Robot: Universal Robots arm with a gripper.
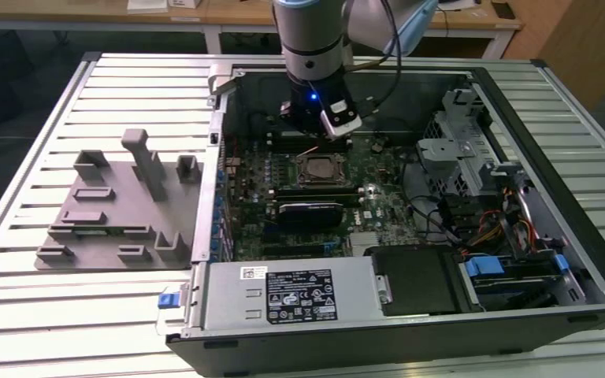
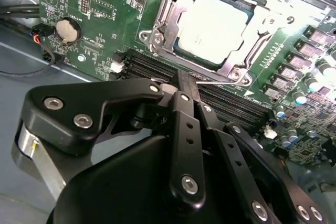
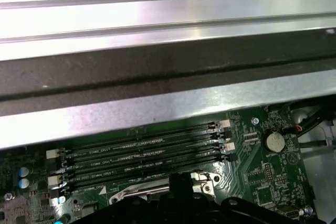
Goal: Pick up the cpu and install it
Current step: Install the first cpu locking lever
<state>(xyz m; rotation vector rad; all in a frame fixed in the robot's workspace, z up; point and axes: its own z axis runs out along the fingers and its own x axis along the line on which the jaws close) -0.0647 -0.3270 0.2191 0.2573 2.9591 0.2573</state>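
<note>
The cpu (image 1: 318, 168) lies flat in the motherboard's socket, its silver top plate (image 2: 212, 24) framed by the metal socket bracket (image 2: 157, 38). My gripper (image 1: 311, 135) hangs inside the open computer case, just behind the socket in the exterior view. In the second wrist view its black fingers come together at the tip (image 2: 186, 80), close over the memory slots (image 2: 231, 103) beside the socket, with a thin metal lever (image 2: 215, 81) right next to them. Nothing shows between the fingers. The same fingertip end (image 3: 181, 178) appears in the first wrist view above the socket's edge.
The open case (image 1: 554, 260) lies on a slatted metal table (image 1: 124, 87). A grey plastic fixture (image 1: 113, 213) stands at the exterior view's left. Inside are the green motherboard (image 1: 381, 201), a power supply (image 1: 292, 291), a drive cage (image 1: 460, 150) and cables (image 1: 491, 232).
</note>
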